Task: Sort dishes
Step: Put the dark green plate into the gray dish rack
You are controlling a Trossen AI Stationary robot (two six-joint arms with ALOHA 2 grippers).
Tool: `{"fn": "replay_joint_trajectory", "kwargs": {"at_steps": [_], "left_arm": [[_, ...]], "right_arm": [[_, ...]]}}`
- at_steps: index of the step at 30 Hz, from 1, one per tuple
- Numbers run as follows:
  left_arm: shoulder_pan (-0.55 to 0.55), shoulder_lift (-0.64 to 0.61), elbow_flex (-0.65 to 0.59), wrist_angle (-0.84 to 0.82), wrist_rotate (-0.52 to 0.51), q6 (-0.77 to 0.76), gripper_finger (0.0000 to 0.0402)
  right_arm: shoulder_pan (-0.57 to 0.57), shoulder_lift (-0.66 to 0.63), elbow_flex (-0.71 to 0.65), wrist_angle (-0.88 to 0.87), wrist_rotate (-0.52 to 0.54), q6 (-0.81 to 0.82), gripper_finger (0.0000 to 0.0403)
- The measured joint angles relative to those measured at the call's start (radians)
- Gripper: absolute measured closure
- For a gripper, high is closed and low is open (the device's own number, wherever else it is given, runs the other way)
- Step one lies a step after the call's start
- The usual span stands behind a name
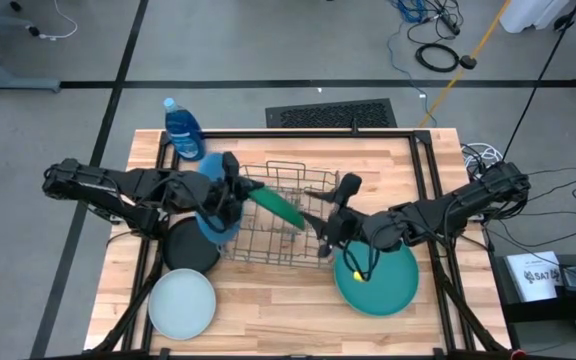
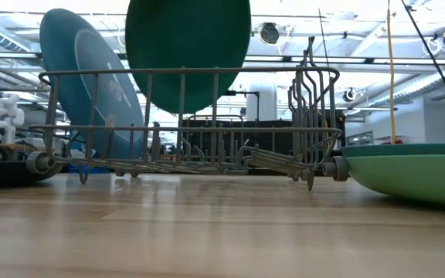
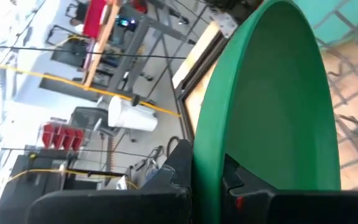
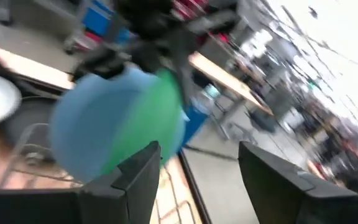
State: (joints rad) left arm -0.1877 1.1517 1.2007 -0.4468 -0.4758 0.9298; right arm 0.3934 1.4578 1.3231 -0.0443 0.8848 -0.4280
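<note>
dark green plate (image 1: pixel 276 206) on edge (tilted) — left hand (image 1: pixel 234 190) clamped

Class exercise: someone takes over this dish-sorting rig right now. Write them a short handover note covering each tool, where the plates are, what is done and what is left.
Left tool: shut on the rim of the dark green plate, holding it tilted above the grey wire rack.
Right tool: open, holding nothing, over the rack's right end.
Large blue plate: on edge at the rack's left end.
Light green plate: flat on the table, right of the rack.
Black plate and pale blue-white plate: flat on the table, front left.
Done: one plate racked.
Left: slot the dark green plate, then the other three.
</note>
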Motion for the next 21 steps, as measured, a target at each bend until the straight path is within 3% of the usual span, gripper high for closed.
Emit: {"fn": "replay_joint_trajectory", "kwargs": {"at_steps": [4,9,12,15,21], "left_arm": [[-0.021,0.001,0.0,-0.041,0.01,0.006,0.0392],[-0.025,0.001,0.0,-0.106,0.036,0.032,0.0392],[-0.025,0.003,0.0,-0.1,0.035,0.062,0.0392],[-0.025,0.006,0.0,-0.071,0.038,0.073,0.0392],[-0.026,0.005,0.0,-0.095,0.042,0.066,0.0392]], "right_arm": [[-0.039,0.0,0.0,-0.128,0.02,0.183,0.0207],[-0.117,0.039,0.0,-0.269,-0.131,0.43,0.0221],[-0.146,0.09,-0.001,-0.243,-0.171,0.441,0.0229],[-0.177,0.149,0.0,-0.167,-0.296,0.428,0.0235],[-0.21,0.244,-0.001,0.003,-0.359,0.316,0.0244]]}}
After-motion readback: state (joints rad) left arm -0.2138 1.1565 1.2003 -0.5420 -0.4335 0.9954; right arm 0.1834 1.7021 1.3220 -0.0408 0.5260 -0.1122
